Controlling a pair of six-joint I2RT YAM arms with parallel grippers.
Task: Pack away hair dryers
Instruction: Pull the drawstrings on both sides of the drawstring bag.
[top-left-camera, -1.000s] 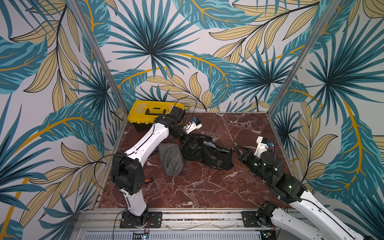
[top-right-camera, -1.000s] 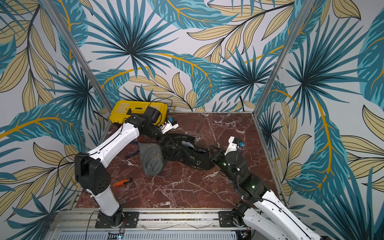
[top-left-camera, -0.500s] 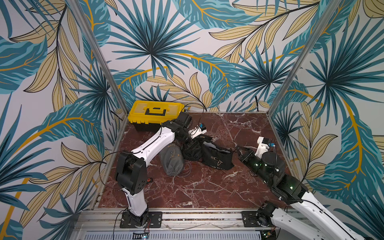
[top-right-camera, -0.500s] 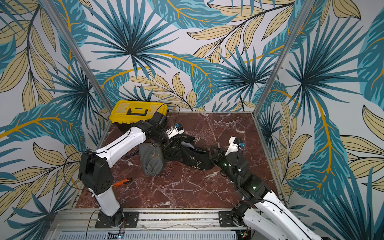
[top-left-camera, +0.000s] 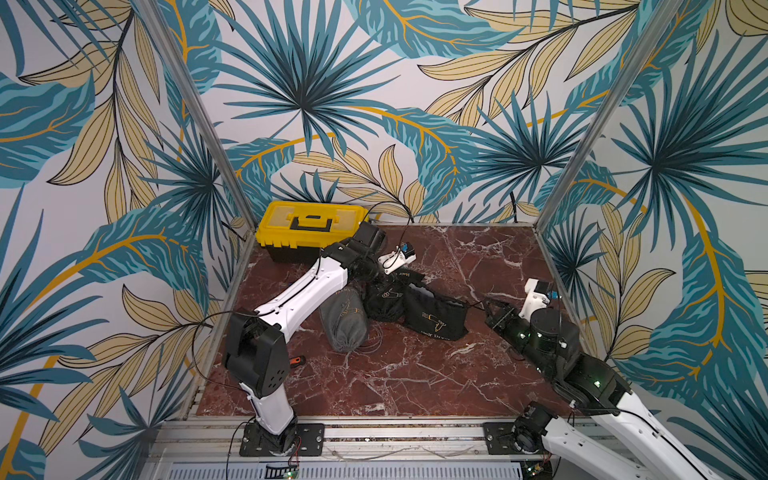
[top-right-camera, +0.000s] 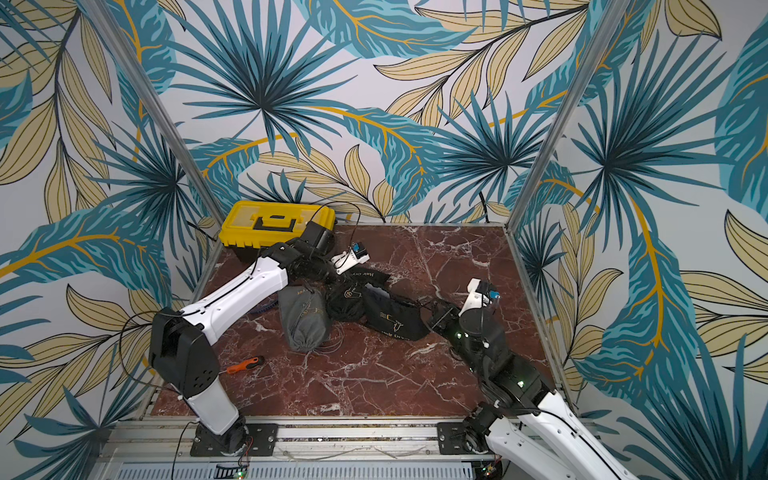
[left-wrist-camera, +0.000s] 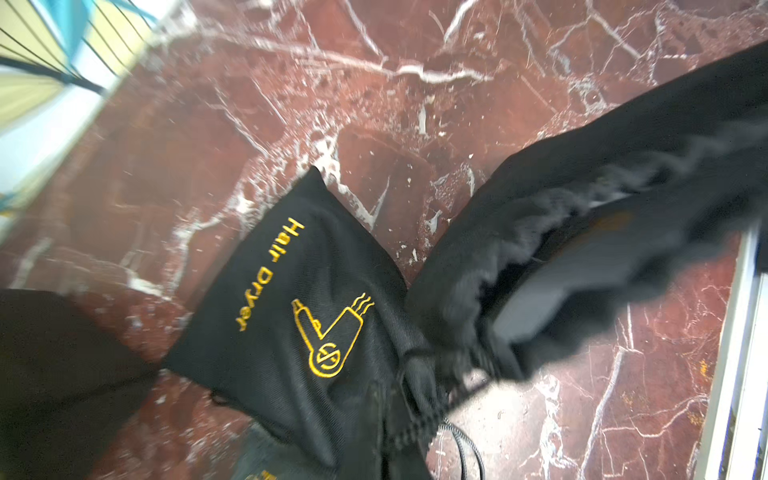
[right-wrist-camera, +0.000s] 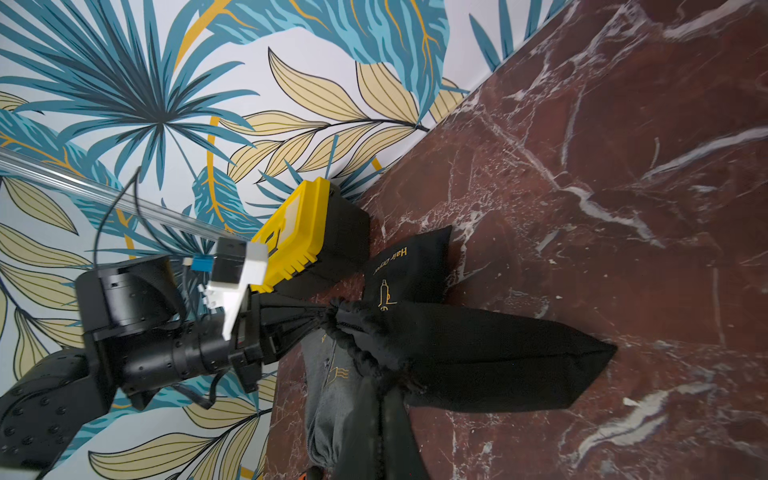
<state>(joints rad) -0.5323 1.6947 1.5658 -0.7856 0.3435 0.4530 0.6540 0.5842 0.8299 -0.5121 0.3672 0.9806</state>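
Left jaws clench the cord of the black fabric drawstring pouch (right-wrist-camera: 478, 361); right jaws pinch shut on its braided black cord (right-wrist-camera: 355, 355), which runs between them.

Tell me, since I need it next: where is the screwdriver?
In both top views the screwdriver lies at the table's left, beside the left arm, front-left of the grey bag.

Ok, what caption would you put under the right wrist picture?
The left end effector pinches the drawstring cord of a black pouch, with a grey pouch and a yellow toolbox nearby.
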